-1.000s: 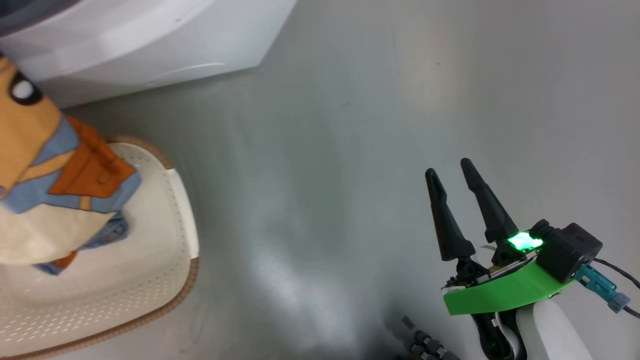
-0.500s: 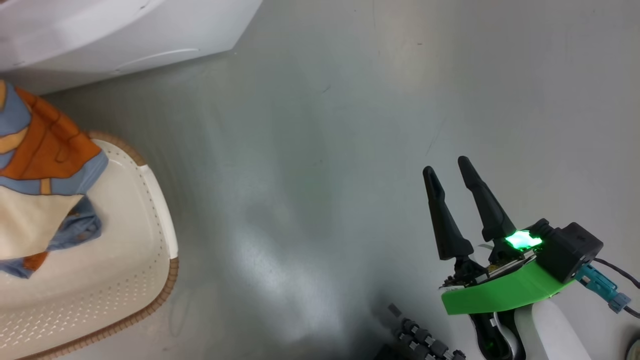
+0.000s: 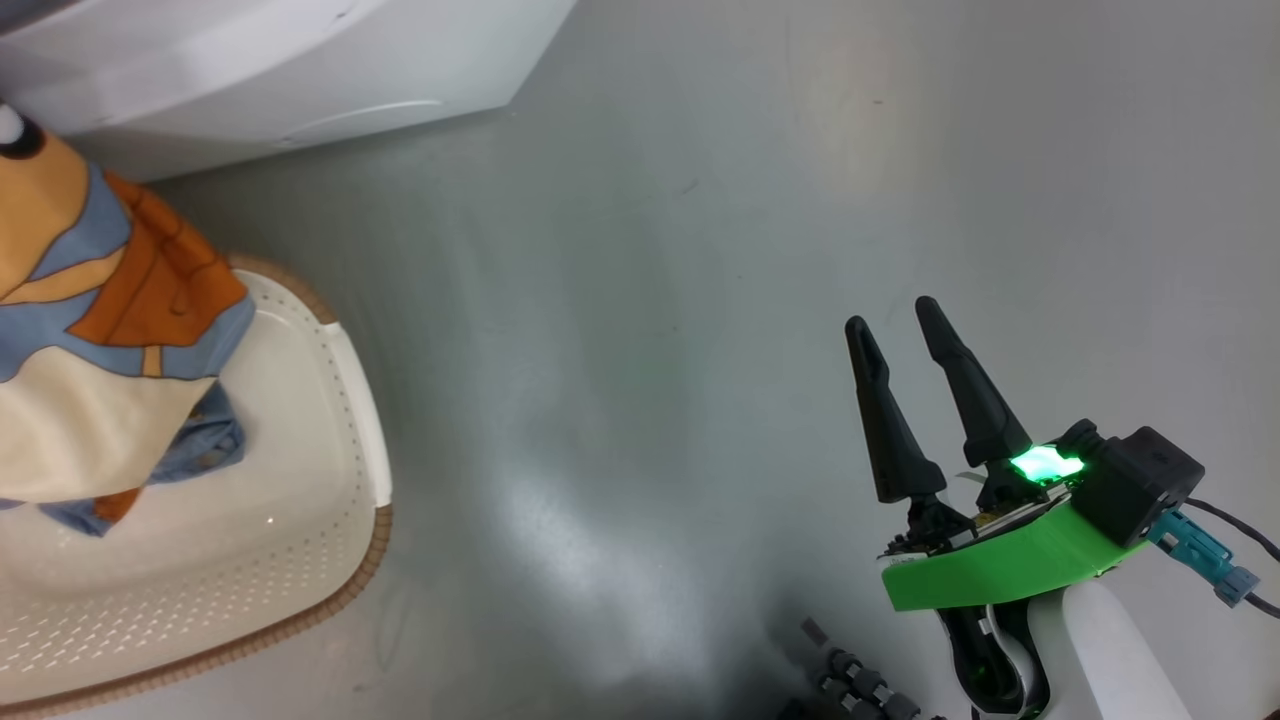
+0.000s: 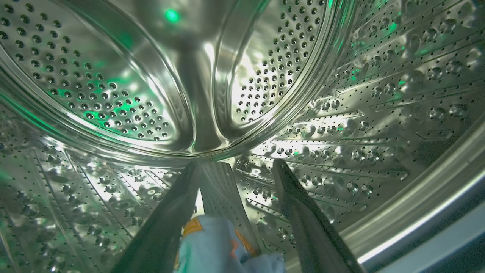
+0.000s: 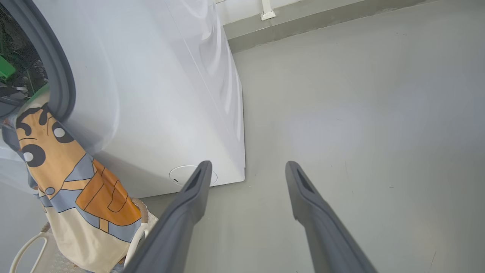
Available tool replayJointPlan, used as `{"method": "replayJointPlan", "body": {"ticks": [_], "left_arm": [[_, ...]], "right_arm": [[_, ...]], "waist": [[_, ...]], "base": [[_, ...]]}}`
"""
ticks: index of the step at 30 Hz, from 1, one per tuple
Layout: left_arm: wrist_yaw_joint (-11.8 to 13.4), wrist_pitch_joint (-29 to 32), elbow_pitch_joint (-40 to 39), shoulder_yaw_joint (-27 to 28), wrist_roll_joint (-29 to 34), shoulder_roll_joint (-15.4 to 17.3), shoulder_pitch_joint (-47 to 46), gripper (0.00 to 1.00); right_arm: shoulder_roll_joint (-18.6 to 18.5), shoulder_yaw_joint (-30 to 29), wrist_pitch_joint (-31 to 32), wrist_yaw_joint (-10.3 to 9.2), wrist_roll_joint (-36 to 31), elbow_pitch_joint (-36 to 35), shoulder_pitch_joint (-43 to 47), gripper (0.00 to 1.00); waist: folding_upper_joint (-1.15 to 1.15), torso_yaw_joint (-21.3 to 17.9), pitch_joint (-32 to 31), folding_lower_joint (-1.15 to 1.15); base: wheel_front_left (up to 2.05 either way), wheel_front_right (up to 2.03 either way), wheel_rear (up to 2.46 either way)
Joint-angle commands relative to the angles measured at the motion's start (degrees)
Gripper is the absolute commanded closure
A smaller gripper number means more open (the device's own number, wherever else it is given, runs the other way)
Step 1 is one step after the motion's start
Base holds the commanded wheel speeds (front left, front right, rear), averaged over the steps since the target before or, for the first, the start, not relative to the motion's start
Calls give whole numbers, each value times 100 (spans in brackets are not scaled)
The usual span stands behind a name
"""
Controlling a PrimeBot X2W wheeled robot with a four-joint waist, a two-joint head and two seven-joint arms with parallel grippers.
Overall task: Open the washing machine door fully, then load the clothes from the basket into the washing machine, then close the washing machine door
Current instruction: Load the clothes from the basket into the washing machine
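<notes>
**Q:** How far along is the laundry?

**A:** Mid-load, I judge. My left gripper (image 4: pixel 235 163) is deep inside the steel drum (image 4: pixel 113 76) of the washing machine (image 5: pixel 151 94), so the door must be standing open. Its fingers are spread apart, pinching nothing. A bunch of the light blue and orange garment (image 4: pixel 212 246) lies loose between their bases.

**Q:** So that piece is in?

**A:** Only its top end. The rest hangs out over the grey gasket (image 5: pixel 57 72) and down the white front to the basket (image 3: pixel 300 540), which sits on the grey floor (image 3: pixel 700 300) at my near left. A darker blue piece (image 3: pixel 205 445) lies in the basket beneath it. Left to do, as I see it: push the hanging cloth inside, bring the remaining clothes, shut the door.

**Q:** And the other arm?

**A:** My right gripper (image 3: pixel 890 315) hovers over bare floor at the near right, well apart from the basket, fingers spread and empty.

**Q:** Any writing?

**A:** None I can read. The garment carries a cartoon face with black eyebrows and round eyes. The round service flap (image 5: pixel 178 175), low on the machine, has a small dark mark.
</notes>
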Motion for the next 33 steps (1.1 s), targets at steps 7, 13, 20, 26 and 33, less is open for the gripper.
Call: {"method": "replayJointPlan", "body": {"ticks": [7,13,20,26,33], "left_arm": [[-16,-176,-310,38,-65,154,397,0],[1,-269,-797,130,-3,171,760,0],[159,-288,-1683,372,16,337,1466,0],[348,-289,-2556,748,27,608,2249,0],[511,-290,-3699,1623,94,847,3616,0]], "right_arm": [[-36,11,-27,16,-109,-52,27,0],[-36,-24,-27,16,-160,2,-25,0],[-36,-62,-27,16,-184,56,-21,0],[-36,-96,-27,16,-179,88,-71,0],[-36,-156,-27,16,-153,36,-33,0]], "waist": [[0,270,-115,0],[0,475,-222,0],[0,612,-355,0],[0,636,-435,0],[0,641,-451,0]], "base": [[0,0,0],[0,0,0],[0,0,0],[0,0,0],[0,0,0]]}}
